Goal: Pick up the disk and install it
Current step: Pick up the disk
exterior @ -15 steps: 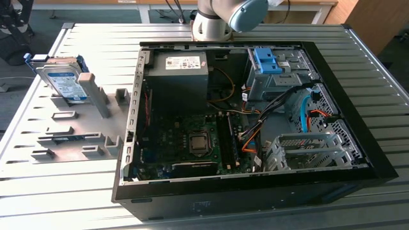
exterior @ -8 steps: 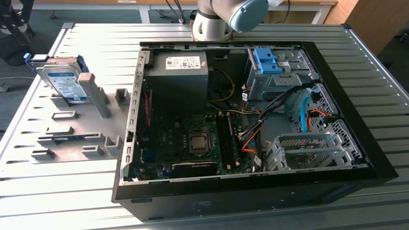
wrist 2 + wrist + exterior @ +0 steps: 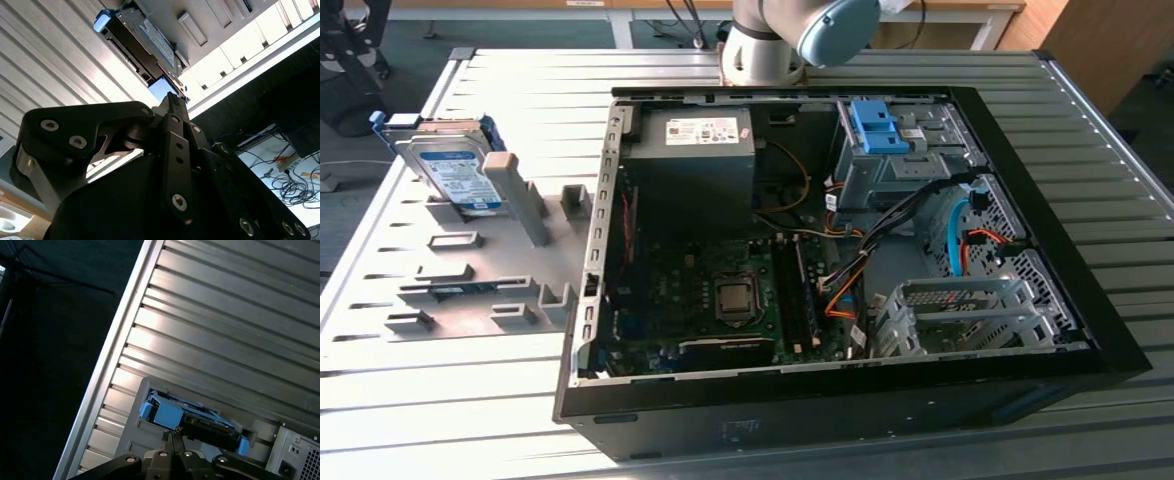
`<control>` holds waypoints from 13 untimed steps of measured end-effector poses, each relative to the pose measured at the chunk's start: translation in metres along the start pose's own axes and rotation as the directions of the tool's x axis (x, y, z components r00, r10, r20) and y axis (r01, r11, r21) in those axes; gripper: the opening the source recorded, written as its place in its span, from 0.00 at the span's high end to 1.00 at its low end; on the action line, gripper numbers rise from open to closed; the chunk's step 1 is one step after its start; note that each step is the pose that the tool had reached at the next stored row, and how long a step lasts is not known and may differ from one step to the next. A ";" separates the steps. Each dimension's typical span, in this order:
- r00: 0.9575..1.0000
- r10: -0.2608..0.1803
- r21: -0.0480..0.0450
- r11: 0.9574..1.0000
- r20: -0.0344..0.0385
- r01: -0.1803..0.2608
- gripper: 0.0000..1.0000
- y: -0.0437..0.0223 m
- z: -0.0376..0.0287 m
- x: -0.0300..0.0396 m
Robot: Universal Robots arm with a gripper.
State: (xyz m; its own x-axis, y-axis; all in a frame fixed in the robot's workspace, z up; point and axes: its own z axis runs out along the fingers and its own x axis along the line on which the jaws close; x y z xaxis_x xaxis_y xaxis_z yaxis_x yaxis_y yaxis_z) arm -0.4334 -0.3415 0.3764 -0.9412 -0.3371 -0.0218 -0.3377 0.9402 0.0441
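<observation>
**Gripper above disk, no contact**

Count: one gripper, one disk, one holder, one open case. Your gripper's fingertips are pinched together with nothing between them. In the first wrist view the disk lies beyond the tips, roughly in line with them and clear of them. It stands on end in the holder, leaning. Its long axis is tilted off upright, and its upper end is turned toward the gripper. The case lies beside the holder.
</observation>
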 end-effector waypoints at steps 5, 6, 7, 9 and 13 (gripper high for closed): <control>0.999 -0.046 -0.001 0.999 -0.002 0.046 0.89 0.0000 0.0000 0.0000; 0.999 -0.054 -0.001 0.999 -0.002 0.054 0.89 0.0000 0.0000 0.0000; 0.998 -0.063 -0.001 0.998 -0.003 0.063 0.89 0.0000 0.0000 0.0000; 0.997 -0.079 -0.002 0.997 -0.003 0.079 0.89 0.0000 0.0000 0.0000; 0.995 -0.103 -0.002 0.995 -0.004 0.103 0.89 0.0000 0.0000 0.0000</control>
State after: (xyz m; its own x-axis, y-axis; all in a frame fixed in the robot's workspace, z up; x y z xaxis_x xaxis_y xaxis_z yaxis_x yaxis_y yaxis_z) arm -0.4334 -0.3415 0.3764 -0.9015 -0.4323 -0.0217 -0.4329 0.9004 0.0441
